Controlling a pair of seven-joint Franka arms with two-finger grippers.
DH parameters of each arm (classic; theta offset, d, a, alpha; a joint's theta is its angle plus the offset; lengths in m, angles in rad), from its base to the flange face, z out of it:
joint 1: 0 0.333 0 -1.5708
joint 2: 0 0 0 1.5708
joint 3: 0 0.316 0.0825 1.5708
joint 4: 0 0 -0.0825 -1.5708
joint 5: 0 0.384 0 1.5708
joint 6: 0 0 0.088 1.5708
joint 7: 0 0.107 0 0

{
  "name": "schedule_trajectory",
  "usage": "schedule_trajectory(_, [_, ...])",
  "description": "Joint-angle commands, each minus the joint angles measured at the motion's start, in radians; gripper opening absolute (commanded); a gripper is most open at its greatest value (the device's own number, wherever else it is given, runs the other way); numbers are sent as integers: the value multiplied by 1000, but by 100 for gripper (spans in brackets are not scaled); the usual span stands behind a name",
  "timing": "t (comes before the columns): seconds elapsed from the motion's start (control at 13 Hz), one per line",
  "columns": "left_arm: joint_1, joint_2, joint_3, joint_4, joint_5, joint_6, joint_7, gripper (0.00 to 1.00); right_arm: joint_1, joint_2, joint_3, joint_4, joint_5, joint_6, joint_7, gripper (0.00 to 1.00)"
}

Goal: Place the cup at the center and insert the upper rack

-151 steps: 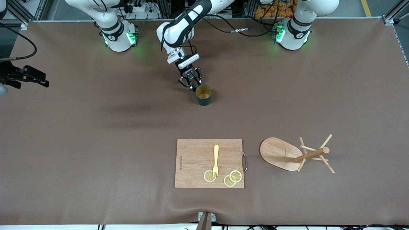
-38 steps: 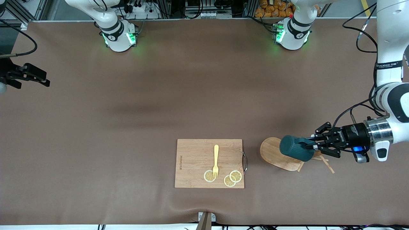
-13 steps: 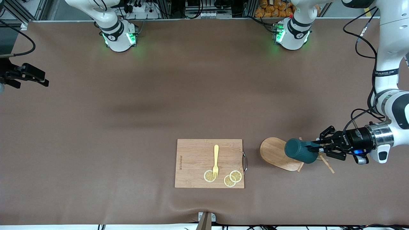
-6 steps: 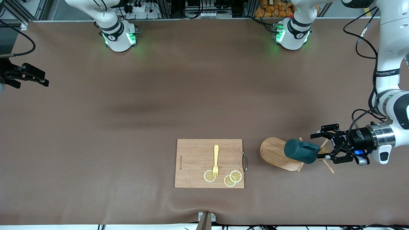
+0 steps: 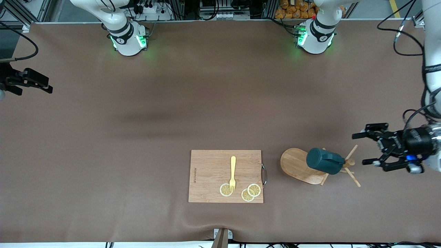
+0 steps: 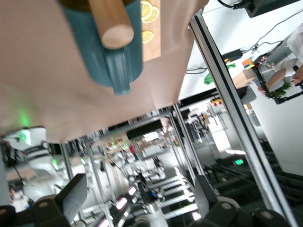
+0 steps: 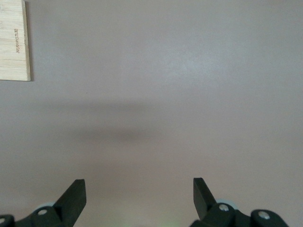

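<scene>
Teal cup (image 5: 324, 161), pale wooden rack (image 5: 297, 164)

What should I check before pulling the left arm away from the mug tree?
1. Left tool open and clear of the dark teal cylindrical mug: ok.
2. Mug hanging on the light wooden mug tree, pole end showing beside its handle: ok.
3. Mug seated securely on a peg: ok.
4. Mug tree upright on its oval base: ok.
5. Right tool open, holding nothing, waiting over bare table: ok.
6. Rectangular wooden cutting board out of the retreat path: ok.
</scene>
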Motion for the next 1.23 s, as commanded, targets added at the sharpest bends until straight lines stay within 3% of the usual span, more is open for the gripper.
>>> schedule_trajectory(0.0, [-1,-117,-6,-21,95,-8,-40,100,-6,-3,4,4,14,-9,12,100])
schedule_trajectory(0.15, [-15,-200,-16,-21,228,-8,-40,100,-6,-6,4,6,14,-11,12,100])
schedule_trajectory(0.46, [-17,-341,-177,-21,600,-8,-31,100,-6,-15,4,7,14,-25,12,100])
schedule_trajectory(0.62, [-14,-382,-275,-23,810,-11,55,100,-6,-18,4,10,14,-43,12,100])
schedule_trajectory(0.77, [-18,-396,-325,-26,1014,-84,229,100,-7,-27,3,10,13,-63,12,100])
schedule_trajectory(1.0, [-24,-473,-336,-130,1208,-71,499,100,-7,-38,1,10,10,-123,13,100])
schedule_trajectory(1.16, [-47,-497,-261,-187,1218,-19,589,100,-7,-49,1,10,2,-143,13,100])
